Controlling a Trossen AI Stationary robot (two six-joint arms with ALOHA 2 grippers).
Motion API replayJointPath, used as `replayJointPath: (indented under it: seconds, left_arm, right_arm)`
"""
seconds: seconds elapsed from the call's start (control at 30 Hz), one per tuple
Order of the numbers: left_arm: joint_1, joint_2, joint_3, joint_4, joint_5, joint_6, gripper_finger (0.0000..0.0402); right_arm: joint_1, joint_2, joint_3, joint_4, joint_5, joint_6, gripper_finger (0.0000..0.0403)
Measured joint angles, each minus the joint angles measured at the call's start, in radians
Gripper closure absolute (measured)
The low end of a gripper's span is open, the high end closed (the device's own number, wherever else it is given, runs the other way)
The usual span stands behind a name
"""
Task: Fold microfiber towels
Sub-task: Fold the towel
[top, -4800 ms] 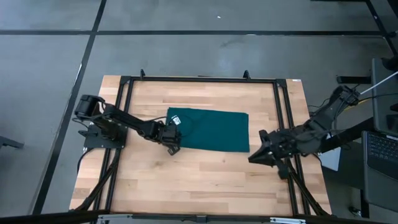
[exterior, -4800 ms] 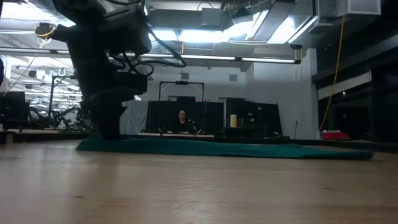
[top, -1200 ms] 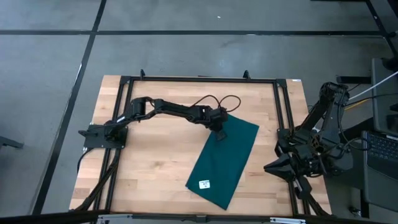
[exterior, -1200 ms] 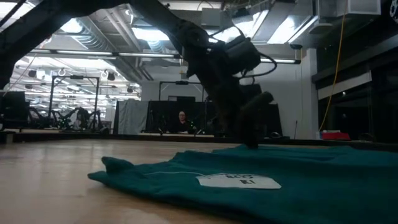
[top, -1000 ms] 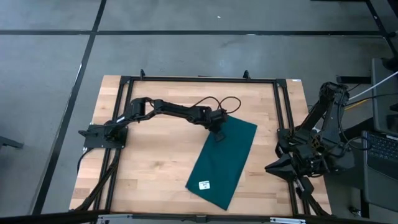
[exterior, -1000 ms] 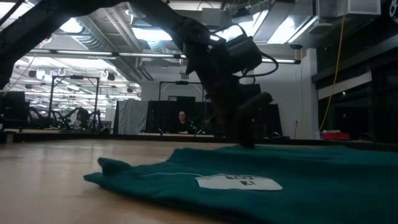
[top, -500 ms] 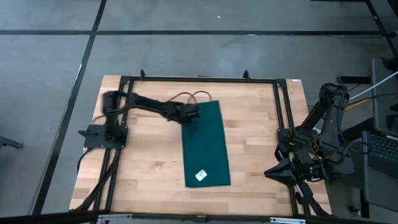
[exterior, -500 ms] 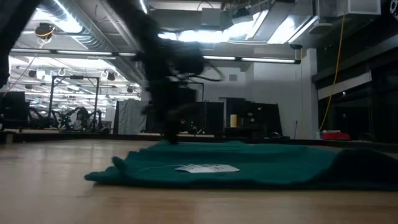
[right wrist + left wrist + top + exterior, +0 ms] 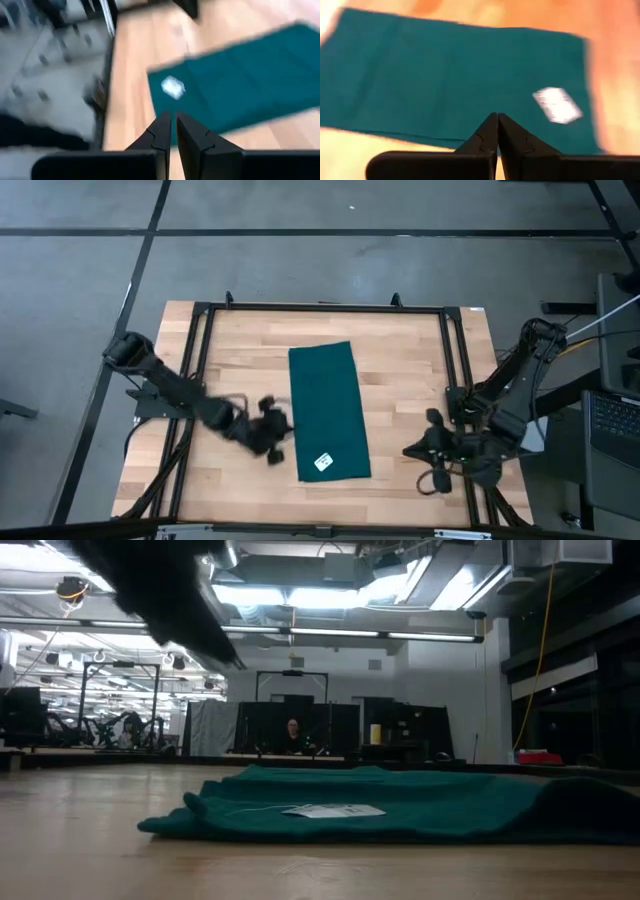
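My high camera looks straight down on the whole wooden table (image 9: 250, 480) and both my arms. My low camera sits at table-top height, facing level across the boards into the room behind. Each wrist camera looks forward past its own fingers, close over the table. All four views share the teal towel (image 9: 326, 410) (image 9: 400, 805) (image 9: 445, 85) (image 9: 240, 85) with its white tag (image 9: 323, 463) (image 9: 325, 810) (image 9: 557, 104) (image 9: 173, 86).

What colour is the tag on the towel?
White, on the dark teal towel; the tag shows best in the left wrist view.

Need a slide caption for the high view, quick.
Folded teal towel lies crosswise mid-table, white tag up; left hand beside it, right hand at the table's edge.
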Motion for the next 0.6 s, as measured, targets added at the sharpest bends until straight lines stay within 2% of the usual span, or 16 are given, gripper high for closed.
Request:
replayJointPath:
  seconds: [0.1,0.2,0.27,0.43,0.6]
  left_arm:
    - [-0.099,0.072,0.044,0.041,0.014,-0.018,0.0399]
    - [-0.160,0.190,0.136,-0.031,0.030,-0.042,0.0399]
    - [-0.184,0.279,0.228,-0.053,0.046,-0.028,0.0399]
    - [-0.219,0.463,0.416,-0.129,-0.011,-0.045,0.0395]
    - [-0.229,0.520,0.463,-0.161,-0.072,-0.154,0.0390]
  right_arm:
    - [-0.056,0.037,-0.001,0.019,-0.166,-0.131,0.0375]
    - [-0.098,0.114,0.000,0.038,-0.385,-0.265,0.0375]
    - [-0.102,0.168,-0.001,0.038,-0.471,-0.305,0.0375]
    - [-0.102,0.262,-0.001,0.173,-0.551,-0.386,0.0371]
    - [-0.171,0.357,0.000,0.326,-0.560,-0.465,0.0369]
